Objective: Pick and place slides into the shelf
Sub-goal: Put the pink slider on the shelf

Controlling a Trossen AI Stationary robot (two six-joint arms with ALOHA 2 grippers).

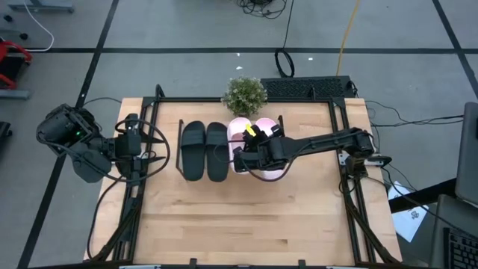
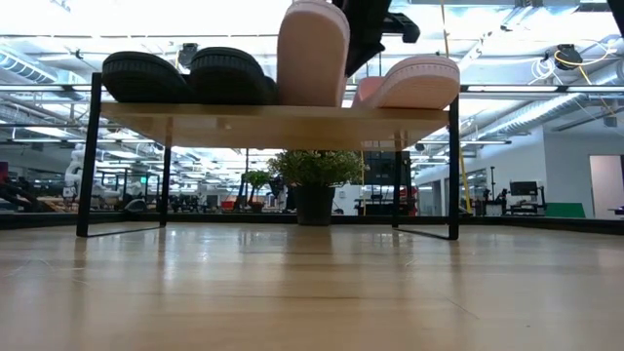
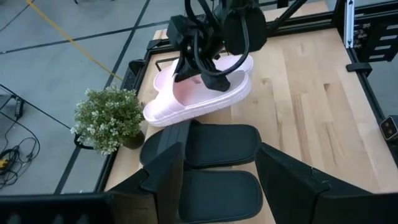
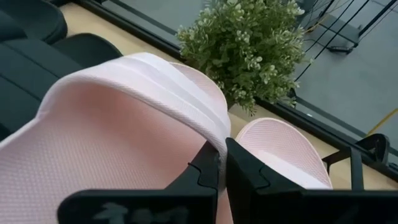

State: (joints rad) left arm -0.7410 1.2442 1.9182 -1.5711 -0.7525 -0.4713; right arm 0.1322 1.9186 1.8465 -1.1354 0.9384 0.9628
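Observation:
Two black slides (image 1: 205, 149) lie side by side on the left half of the shelf (image 2: 273, 125). One pink slide (image 2: 417, 83) lies flat on the shelf's right part. A second pink slide (image 2: 312, 54) stands steeply tilted between them, sole toward the table's near edge, with my right gripper (image 4: 222, 168) shut on it. My left gripper (image 3: 221, 180) waits open, raised at the table's left edge and looking toward the shelf. My right gripper pinches the edge of the pink slide's wide strap (image 4: 214, 140) between its two fingers. The fingers slant down from the table's right side. The slide hangs tilted, its lower end (image 2: 310, 99) down at the shelf's top board; whether it rests there I cannot tell.
A small potted plant (image 1: 244, 95) stands just behind the shelf at the table's far edge. Black frame rails (image 1: 347, 187) run along the table's left and right sides. Bare wooden tabletop (image 1: 239, 217) lies in front of the shelf.

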